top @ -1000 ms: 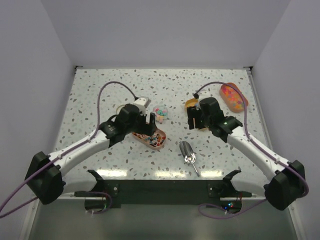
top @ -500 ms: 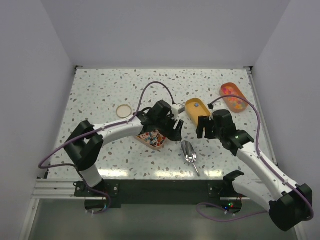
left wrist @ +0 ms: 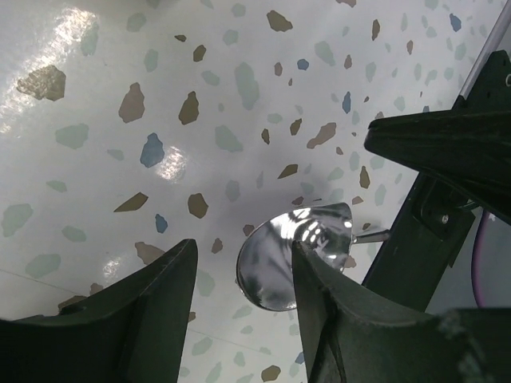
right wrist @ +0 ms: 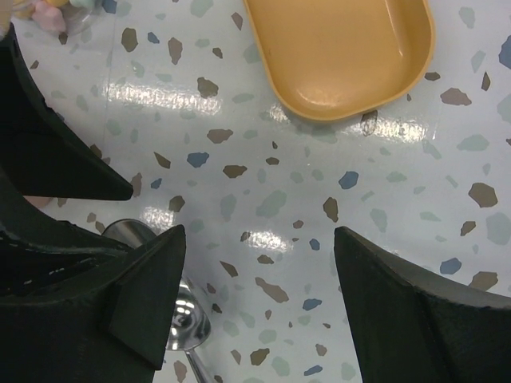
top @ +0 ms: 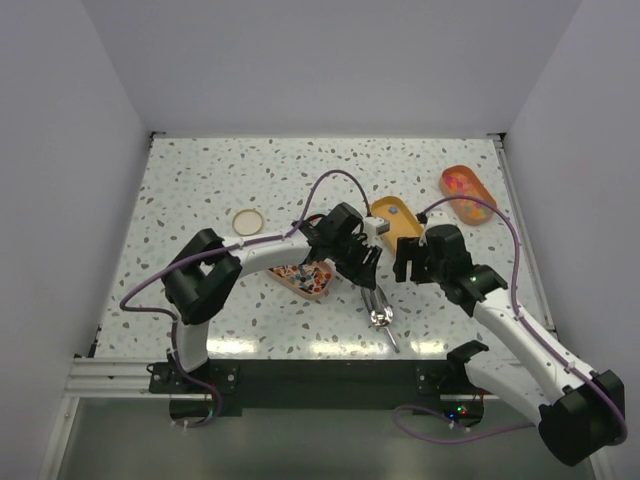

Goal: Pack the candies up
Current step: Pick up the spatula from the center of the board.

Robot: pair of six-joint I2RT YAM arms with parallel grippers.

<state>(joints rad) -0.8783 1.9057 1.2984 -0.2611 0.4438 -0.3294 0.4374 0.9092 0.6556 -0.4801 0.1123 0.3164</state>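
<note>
Mixed-colour candies point(top: 300, 273) lie in an orange tray point(top: 318, 290) near the table's middle, partly hidden by my left arm. More candies point(top: 460, 184) fill a second orange tray point(top: 480, 208) at the back right. My left gripper point(top: 367, 268) is open and empty just above the bowl of a metal scoop point(top: 377, 303). In the left wrist view the gripper point(left wrist: 242, 255) hangs over the scoop's shiny bowl point(left wrist: 275, 271). My right gripper point(top: 405, 265) is open and empty beside it, over bare table point(right wrist: 259, 239). The scoop point(right wrist: 180, 319) shows at its lower left.
An orange tray point(top: 400, 232) stands between the arms at the back, with one blue candy in it. A round lid point(top: 247, 221) lies at the left. A few candies point(right wrist: 48, 9) show at the right wrist view's top-left corner. White walls ring the table.
My left arm has swung right, from over the candy tray to above the scoop. My right gripper has drawn back from the nearly empty orange tray toward the front.
</note>
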